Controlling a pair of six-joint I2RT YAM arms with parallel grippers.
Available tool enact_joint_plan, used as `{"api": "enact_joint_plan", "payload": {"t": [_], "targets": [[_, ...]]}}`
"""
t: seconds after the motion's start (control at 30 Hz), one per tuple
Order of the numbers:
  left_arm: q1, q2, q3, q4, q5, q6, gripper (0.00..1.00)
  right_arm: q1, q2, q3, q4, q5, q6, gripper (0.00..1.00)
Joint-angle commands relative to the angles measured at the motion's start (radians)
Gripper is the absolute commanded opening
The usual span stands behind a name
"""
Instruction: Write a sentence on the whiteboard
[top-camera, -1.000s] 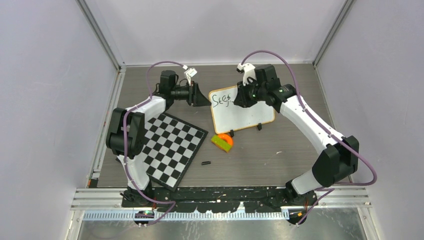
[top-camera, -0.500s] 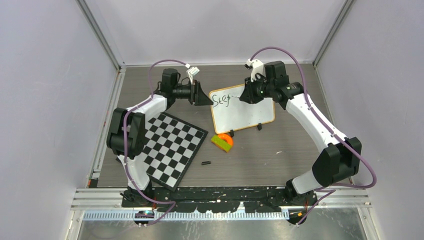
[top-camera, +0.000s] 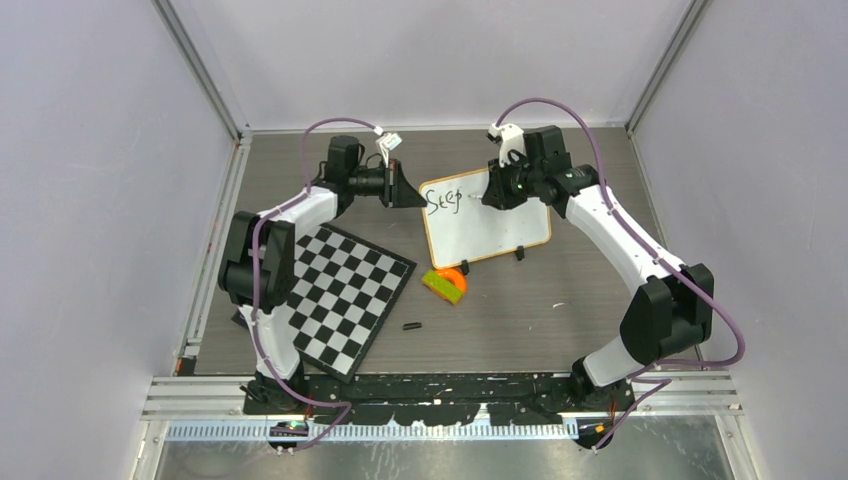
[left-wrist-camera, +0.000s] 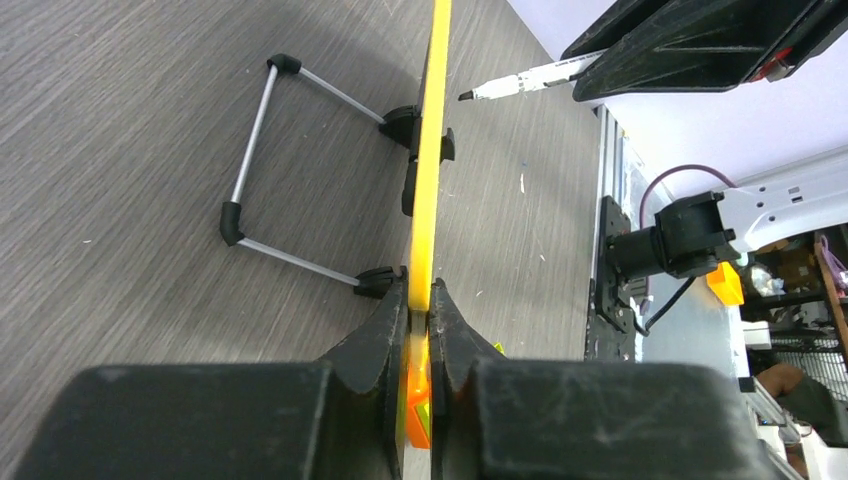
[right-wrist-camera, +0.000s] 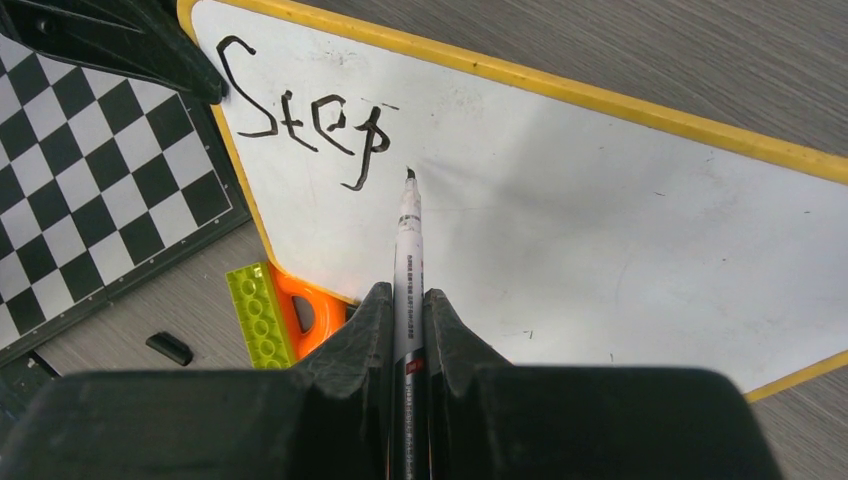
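Since a second ago, the left gripper (top-camera: 408, 190) has closed on the left edge of the whiteboard (top-camera: 490, 225). The right gripper (top-camera: 487, 195) has moved a little to the right, and the start of the sentence (top-camera: 443, 200), "Step", shows whole. From above we see the whiteboard standing tilted at the far middle of the table (top-camera: 560, 300). A chequered board (top-camera: 340, 295) lies to its left. A green brick (top-camera: 440, 287) and an orange piece (top-camera: 455, 272) lie just in front of it, and a small black piece (top-camera: 411, 326) lies nearer us. How the jaws stand is too small to make out here.

From the left wrist the whiteboard is edge-on, its face hidden, and the left gripper's fingers are pressed together on its yellow frame. A wire stand (left-wrist-camera: 250, 150) props it from behind. The marker (left-wrist-camera: 520, 85) points at the face, and we cannot tell whether it touches.

From the right wrist, the right gripper pinches the marker, whose rear end is buried between the fingers. Its tip sits just right of the "p". The whiteboard's right part is cut off.
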Motion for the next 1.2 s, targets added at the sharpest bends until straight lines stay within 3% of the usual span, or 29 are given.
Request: {"api": "enact_joint_plan", "payload": {"t": [0.0, 0.93, 1.17], "targets": [[-0.004, 0.000, 0.044, -0.006, 0.005, 0.012, 0.03, 0.003, -0.001, 0.003, 0.060, 0.023, -0.010, 0.00], [-0.006, -0.006, 0.044, -0.029, -0.011, 0.051, 0.00, 0.008, -0.010, -0.053, 0.046, 0.037, -0.002, 0.00], [-0.008, -0.008, 0.042, -0.027, -0.010, 0.054, 0.00, 0.010, -0.028, 0.004, 0.033, 0.022, 0.007, 0.00]]}}
